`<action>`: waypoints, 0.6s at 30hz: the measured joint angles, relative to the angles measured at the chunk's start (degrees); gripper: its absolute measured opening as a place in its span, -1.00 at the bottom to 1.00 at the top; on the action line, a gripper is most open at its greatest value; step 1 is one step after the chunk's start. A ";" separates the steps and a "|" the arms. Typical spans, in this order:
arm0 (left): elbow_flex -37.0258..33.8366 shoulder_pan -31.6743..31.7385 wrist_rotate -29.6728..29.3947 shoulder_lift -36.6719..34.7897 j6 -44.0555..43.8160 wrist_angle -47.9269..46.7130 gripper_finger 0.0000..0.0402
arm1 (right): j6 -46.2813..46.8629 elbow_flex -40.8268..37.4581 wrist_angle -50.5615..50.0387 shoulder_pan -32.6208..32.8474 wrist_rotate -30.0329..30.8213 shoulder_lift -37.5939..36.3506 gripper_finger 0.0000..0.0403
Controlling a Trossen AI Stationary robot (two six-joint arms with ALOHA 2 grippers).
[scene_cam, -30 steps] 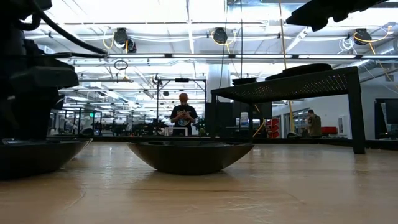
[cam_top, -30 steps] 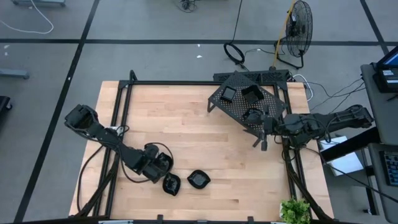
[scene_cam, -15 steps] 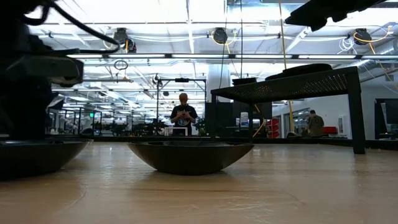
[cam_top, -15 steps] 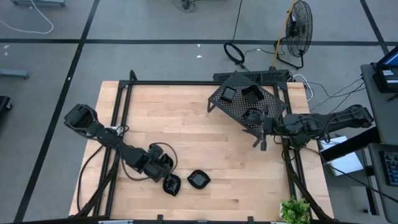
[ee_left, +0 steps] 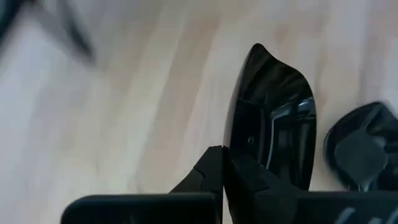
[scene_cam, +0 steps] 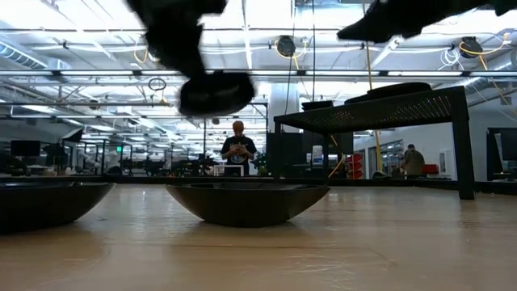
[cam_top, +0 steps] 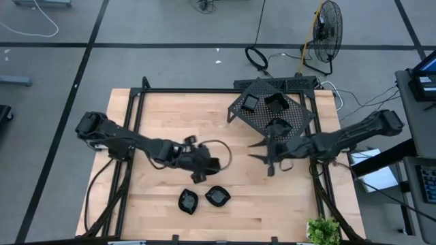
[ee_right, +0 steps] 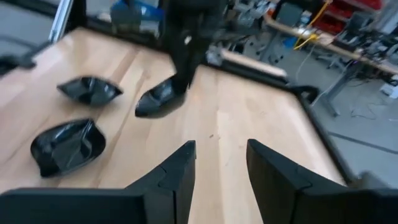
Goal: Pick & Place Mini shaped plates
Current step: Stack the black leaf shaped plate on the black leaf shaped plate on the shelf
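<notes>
My left gripper (cam_top: 201, 165) hangs over the middle of the table, shut on a small glossy black leaf-like plate (ee_left: 273, 124). In the low view that plate (scene_cam: 215, 92) is well above the wood. Two more mini plates (cam_top: 187, 201) (cam_top: 218, 196) rest on their undersides near the front edge. My right gripper (cam_top: 268, 154) is open and holds nothing, just in front of the black perforated rack (cam_top: 300, 116). The rack carries a few more plates (cam_top: 276, 102). My left gripper pinches the leaf-like plate's raised rim (ee_left: 234, 152) on one long side between its two shut fingers. The fingers slant down from the table's left. The plate is lifted clear of the table and hangs tilted beside and below the fingertips (ee_left: 214, 163).
The rack stands on legs at the far right of the table. A black frame (cam_top: 136, 102) runs along the table's edges. A green plant (cam_top: 323, 230) sits at the near right corner. Bare wood lies between the two grippers.
My left gripper has shut on a plate near the front edge. It has risen with the plate, swung toward the table's middle and rolled, so the plate is lifted clear. My right gripper has gone left from the rack toward the table's middle, still open.
</notes>
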 joint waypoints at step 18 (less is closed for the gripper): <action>23.38 -0.32 -24.40 22.66 36.22 -5.82 -0.99 | -0.07 0.02 17.49 1.49 0.20 20.05 -0.35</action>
